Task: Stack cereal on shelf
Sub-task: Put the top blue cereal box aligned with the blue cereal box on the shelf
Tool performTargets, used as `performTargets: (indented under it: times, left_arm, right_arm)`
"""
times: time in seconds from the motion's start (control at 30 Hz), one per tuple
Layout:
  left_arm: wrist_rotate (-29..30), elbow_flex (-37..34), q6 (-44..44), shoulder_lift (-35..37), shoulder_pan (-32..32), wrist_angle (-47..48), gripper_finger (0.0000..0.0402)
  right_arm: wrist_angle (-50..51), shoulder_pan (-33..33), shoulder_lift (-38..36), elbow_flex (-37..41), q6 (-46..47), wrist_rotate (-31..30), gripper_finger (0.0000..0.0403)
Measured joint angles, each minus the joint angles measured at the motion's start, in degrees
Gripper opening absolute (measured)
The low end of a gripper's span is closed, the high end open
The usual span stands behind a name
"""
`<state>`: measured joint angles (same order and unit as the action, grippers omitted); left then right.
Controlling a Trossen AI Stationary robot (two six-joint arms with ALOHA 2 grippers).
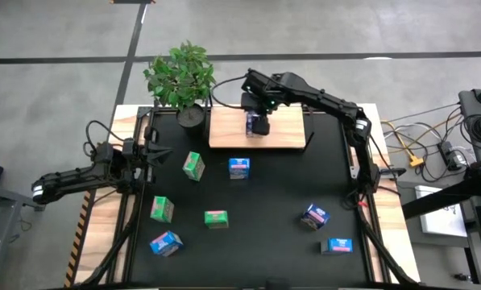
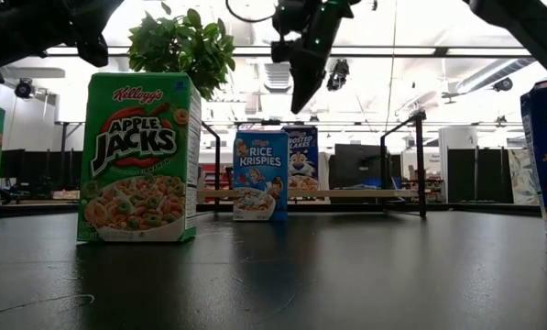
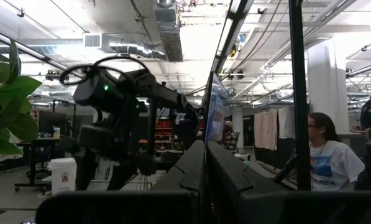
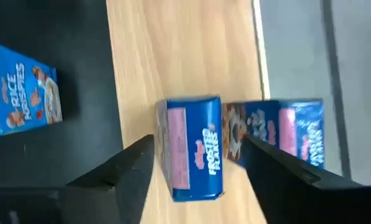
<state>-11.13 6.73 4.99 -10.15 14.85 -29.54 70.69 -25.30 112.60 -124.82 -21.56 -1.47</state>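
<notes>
Release step at upper centre: right tool (image 4: 197, 155) spread around the blue carton (image 4: 194, 146) standing on the shelf (image 1: 288, 129) (left tool pressed together, idle); next, lift clear, fetch another.

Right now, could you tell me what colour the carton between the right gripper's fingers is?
Blue, with a pink side panel: the Frosted Flakes carton, clearest in the right wrist view.

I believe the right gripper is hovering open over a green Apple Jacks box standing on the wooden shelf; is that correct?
Not quite: the box is a blue Frosted Flakes box, not a green Apple Jacks one. The right wrist view shows it standing on the wooden shelf between the open fingers of the right gripper.
</notes>
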Motion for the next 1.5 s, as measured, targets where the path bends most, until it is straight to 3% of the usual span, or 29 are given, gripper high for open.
performTargets:
  times: [0.43,0.63,1.1,1.5]
  left_arm:
    - [-0.01,0.01,0.00,0.02,-0.02,0.00,0.0001]
    - [0.01,0.01,0.00,0.00,0.00,0.01,0.0001]
    - [0.00,0.01,0.00,0.00,-0.02,0.02,0.0001]
    - [-0.01,0.01,0.00,0.00,-0.02,0.04,0.0001]
  right_arm:
    - [-4.26,-0.17,-0.04,6.16,-1.44,-0.16,0.0018]
    - [-4.45,-0.22,-0.04,7.41,-1.60,-5.90,0.0013]
    - [-5.09,0.26,-0.22,6.64,-3.04,-5.63,0.0013]
    - [-3.42,5.23,-2.50,2.46,0.05,-5.63,0.0013]
